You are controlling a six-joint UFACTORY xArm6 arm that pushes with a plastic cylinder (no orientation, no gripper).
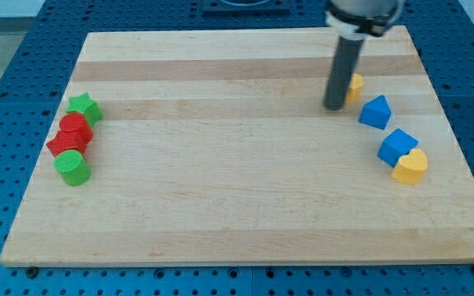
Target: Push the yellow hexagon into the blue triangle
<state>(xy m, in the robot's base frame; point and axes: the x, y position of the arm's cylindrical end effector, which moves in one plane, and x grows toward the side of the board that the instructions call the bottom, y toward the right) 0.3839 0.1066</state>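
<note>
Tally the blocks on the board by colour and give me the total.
Green: 2, the green star and the green round block.
Red: 2, the upper red block and the lower red block.
Blue: 2, the blue triangle and the blue cube.
Yellow: 2, the yellow hexagon beside my tip and the yellow heart.
Total: 8 blocks.

No text, label, brand, number or sign can be read anywhere: not on the desk [245,222] and not on the blocks.
</note>
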